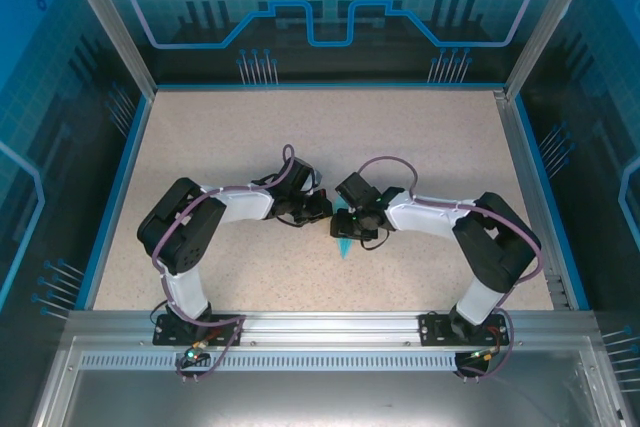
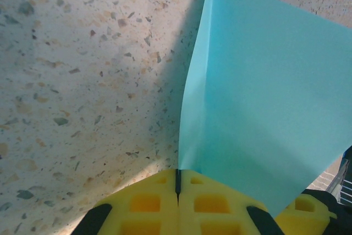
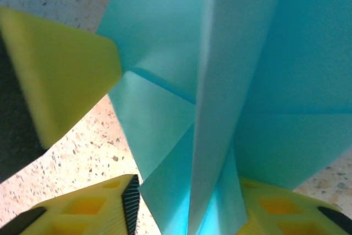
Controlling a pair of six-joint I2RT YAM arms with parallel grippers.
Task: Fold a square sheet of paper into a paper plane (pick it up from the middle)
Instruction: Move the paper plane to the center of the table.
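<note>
The cyan-blue paper (image 1: 345, 245) is held off the speckled table (image 1: 250, 137) between the two grippers at mid-table. From the top camera only a small downward-pointing tip of it and a patch between the grippers show, the rest being covered by the wrists. The left gripper (image 2: 177, 177) has its yellow fingers pressed flat together, and the paper's lower corner goes into the seam between them, so it is pinching the sheet by its edge. From there a smooth, matte panel rises tilted, with one straight fold line along its left side, and its far corner is cut off by the frame. The right gripper (image 3: 187, 202) has its jaws standing apart with several folded layers passing between them. A narrow upright ridge runs up the middle, with slanted creases and overlapping flaps on either side. The ribbed black pad (image 3: 131, 202) lies just beside the paper's edge, possibly touching; the view is too close to be sure. The opposite finger is mostly hidden behind the paper. A blurred yellow wedge (image 3: 60, 70) at the paper's left is probably a finger of the other gripper. The table is pale stone-like, flecked grey and brown.
</note>
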